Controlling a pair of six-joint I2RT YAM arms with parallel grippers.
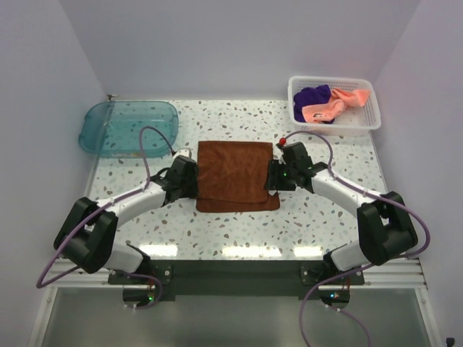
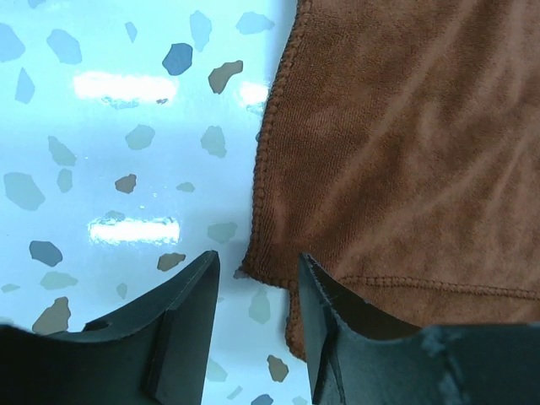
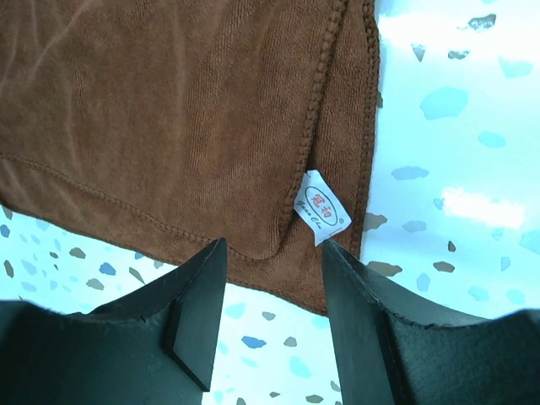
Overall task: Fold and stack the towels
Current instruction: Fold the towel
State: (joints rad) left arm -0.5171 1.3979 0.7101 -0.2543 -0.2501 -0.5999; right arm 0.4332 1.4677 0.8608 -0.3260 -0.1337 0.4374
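Speckled white table (image 1: 239,231) fills most of my top view. Both arms are reaching in over it, the left arm (image 1: 130,202) and the right arm (image 1: 340,191) angled toward the middle.

The rust brown towel (image 1: 235,173) lies flat at the table centre, between the two grippers. It looks folded over once. The top layer stops short, so a strip of the lower layer shows along the near edge and at the corners.

The teal tray (image 1: 85,134) sits at the far left corner, well apart from the towel. The white mesh basket (image 1: 370,108) is at the far right corner. The salmon pink towel (image 1: 329,108) and the deep purple towel (image 1: 315,95) are bunched up inside it, purple on the left and pink draped to the right.

The left gripper (image 2: 257,266) is at the brown towel's left edge by the near corner. Its fingers (image 2: 181,312) are parted at a middling gap, with bare table showing between them, and they grip nothing. One finger overlaps the lower layer's corner.

The right gripper (image 3: 274,245) is at the towel's right edge. Its fingers (image 3: 198,304) are parted about the same and hold nothing, with the towel's edge just past the tips.

A small white label (image 3: 323,207) with red print sticks out at the towel's side hem, just beside one right fingertip.
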